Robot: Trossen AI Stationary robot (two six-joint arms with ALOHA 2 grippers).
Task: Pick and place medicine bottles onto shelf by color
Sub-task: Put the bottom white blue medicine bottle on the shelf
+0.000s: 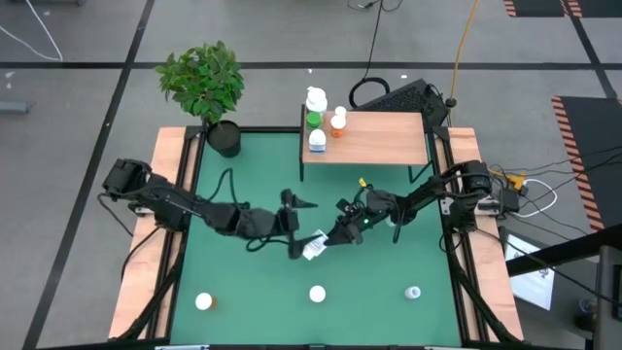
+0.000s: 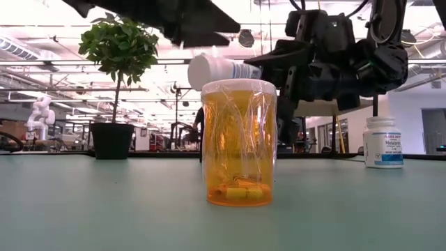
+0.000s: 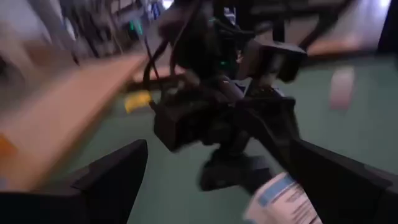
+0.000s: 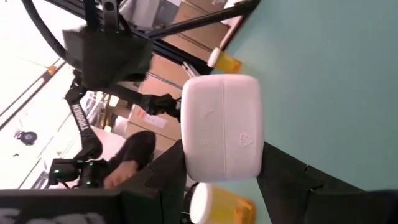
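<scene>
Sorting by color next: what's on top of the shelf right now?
About five bottles stand at one end of the shelf, among them a green-banded bottle, a white-capped orange bottle and a blue-labelled bottle. Their labels are unreadable.

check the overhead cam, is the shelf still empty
No, about five bottles already stand at the left end of the shelf, among them a green-banded one, a white-capped orange one and a blue-labelled one.

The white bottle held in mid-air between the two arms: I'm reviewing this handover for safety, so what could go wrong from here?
1. The right gripper holds the white bottle lying sideways above the mat; if it lets go before the open left gripper closes, the bottle may drop.
2. The two grippers sit very close, so their fingers could knock together.
3. The shelf already has bottles crowded at its left end, which could be toppled during placement.
</scene>
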